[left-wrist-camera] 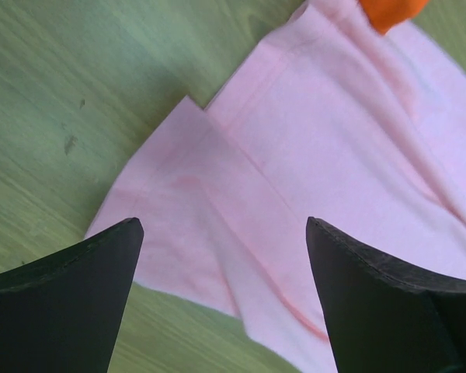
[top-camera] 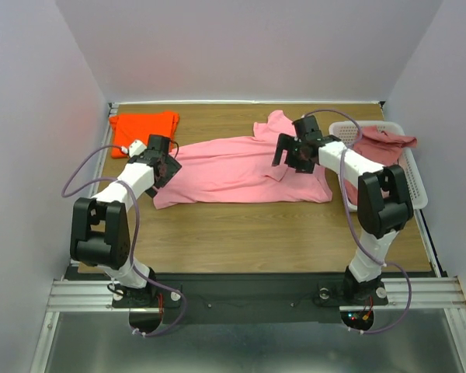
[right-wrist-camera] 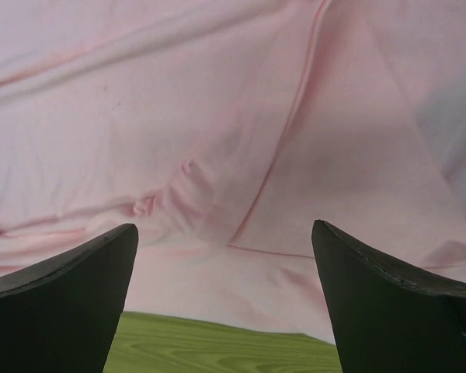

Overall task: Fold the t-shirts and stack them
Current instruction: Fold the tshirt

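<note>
Soft and limp, the bubblegum-pink cotton t-shirt spread on the wooden table is best pinched at its edges, over which the left gripper and right gripper are held, fingers parted and empty.

The pink t-shirt is soft matt cloth, table smooth wood grain, basket white plastic mesh.

Three soft cotton t-shirts are showing: one bubblegum pink tee lying centrally, one bright orange tee at ten o'clock, and one dusty rose tee at two o'clock in the single white plastic mesh basket. Two black two-finger grippers are hovering: left gripper, right gripper.
</note>
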